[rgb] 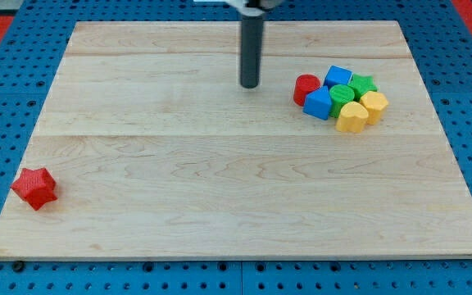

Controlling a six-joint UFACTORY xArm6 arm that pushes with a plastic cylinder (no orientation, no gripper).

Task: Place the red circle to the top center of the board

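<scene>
The red circle (306, 88) stands at the left end of a tight cluster of blocks in the upper right part of the wooden board (220, 188). My tip (250, 85) rests on the board near the top centre, a short way to the left of the red circle and apart from it. The rod rises straight up out of the view's top.
The cluster holds a blue block (338, 77), a second blue block (319, 103), a green star (364, 83), a green circle (342, 95), a yellow heart (351, 118) and a yellow hexagon (374, 106). A red star (34, 188) lies near the board's lower left corner.
</scene>
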